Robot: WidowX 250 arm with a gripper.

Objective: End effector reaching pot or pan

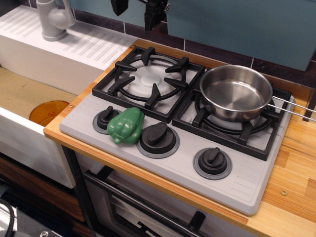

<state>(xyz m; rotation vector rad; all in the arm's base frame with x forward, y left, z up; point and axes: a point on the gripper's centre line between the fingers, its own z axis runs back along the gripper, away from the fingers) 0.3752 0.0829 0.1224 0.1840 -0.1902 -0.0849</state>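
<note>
The round shiny steel pot (236,93) stands on the right burner of the toy stove (247,190), and its thin wire handle (292,108) points right. My black gripper (137,11) hangs at the top edge of the view, above the back of the left burner (148,81). Only its two finger ends (154,16) show, spread apart with nothing between them. It is well up and to the left of the pot, not touching it.
A green toy pepper (126,125) lies on the stove front between two black knobs. A white sink (29,94) with a grey faucet (53,19) and an orange disc (48,111) is at the left. A wooden counter (296,187) surrounds the stove.
</note>
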